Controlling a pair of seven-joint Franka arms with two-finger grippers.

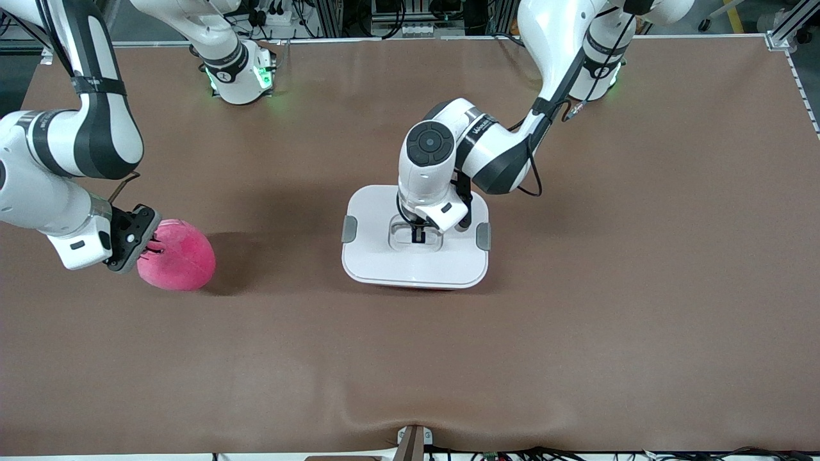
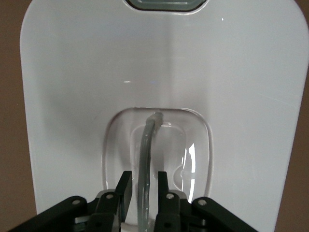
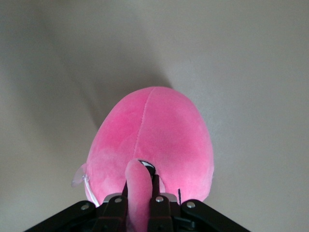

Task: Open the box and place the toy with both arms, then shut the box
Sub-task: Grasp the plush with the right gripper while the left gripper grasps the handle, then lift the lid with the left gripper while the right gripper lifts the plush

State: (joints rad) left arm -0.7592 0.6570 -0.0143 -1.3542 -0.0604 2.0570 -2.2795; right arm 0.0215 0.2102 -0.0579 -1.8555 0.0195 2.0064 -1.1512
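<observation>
The box (image 1: 384,259) stands mid-table with its white lid on and a grey clip (image 1: 349,228) at each side; a strip of its red body shows under the lid's front edge. My left gripper (image 1: 418,235) is down in the lid's recessed handle well. In the left wrist view its fingers (image 2: 124,186) straddle the clear handle bar (image 2: 145,145) with small gaps either side, so the left gripper (image 2: 145,188) is open. My right gripper (image 1: 150,246) is shut on a fold of the pink toy (image 1: 182,256) at the right arm's end of the table. The right wrist view shows the toy (image 3: 159,130) pinched in the right gripper (image 3: 140,195).
The brown table cover (image 1: 576,320) has a raised wrinkle near its front edge at the middle. Both arm bases stand along the table's back edge. A small bracket (image 1: 413,442) sits at the front edge.
</observation>
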